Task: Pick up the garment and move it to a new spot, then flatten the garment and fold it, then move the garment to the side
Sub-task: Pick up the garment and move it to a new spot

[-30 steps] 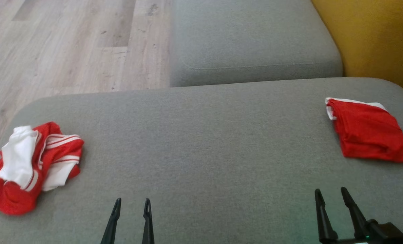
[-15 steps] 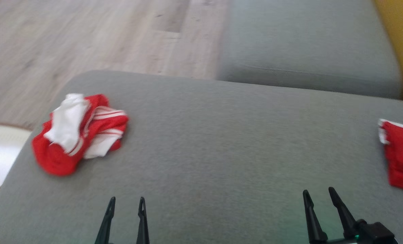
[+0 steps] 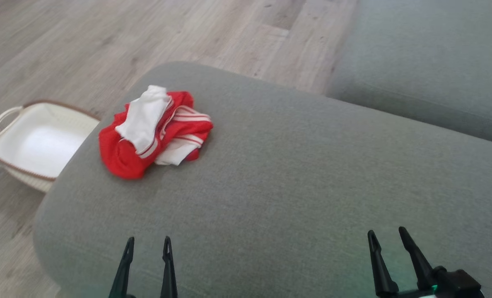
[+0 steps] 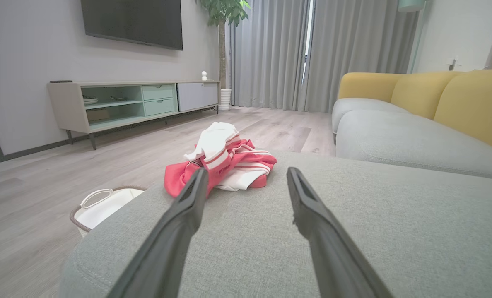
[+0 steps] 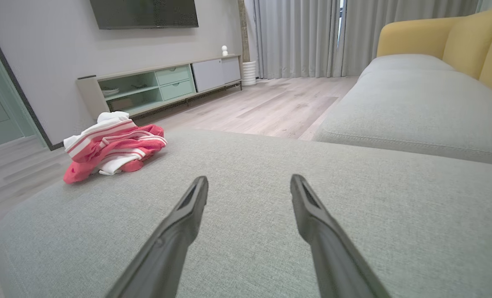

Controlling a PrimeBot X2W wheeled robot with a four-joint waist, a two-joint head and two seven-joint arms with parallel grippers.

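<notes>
1. Head view: garment [image 3: 155, 130], red w/ white panels and stripes, lies crumpled near the far-left corner of the grey cushion [image 3: 291, 186]. It is close to the edge above a white basket [image 3: 26, 176] on the floor [image 3: 84, 41]. Left gripper [image 3: 148, 240] and right gripper [image 3: 386, 231] sit low at the near edge. Both have fingers spread w/ nothing between them, well apart from the cloth.
2. Left wrist view: left gripper [image 4: 246, 171] points nearly straight at the garment [image 4: 225, 165], fingers wide, empty. Cloth is bunched, white part on top, no clean edge showing.
3. Right wrist view: right gripper [image 5: 249, 178] is spread wide, empty, aimed at bare cushion. Garment [image 5: 113, 145] is off to its left, farther away.
4. Step, as I read it: the first one, pick-up not yet begun. Next move prob. calls for the left arm to reach fwd and down onto the heap and pinch a thick fold. Then lift clear and carry toward the cushion's middle, where there's room to flatten. Watch the edge: a nudge could tip the cloth off toward the basket.
</notes>
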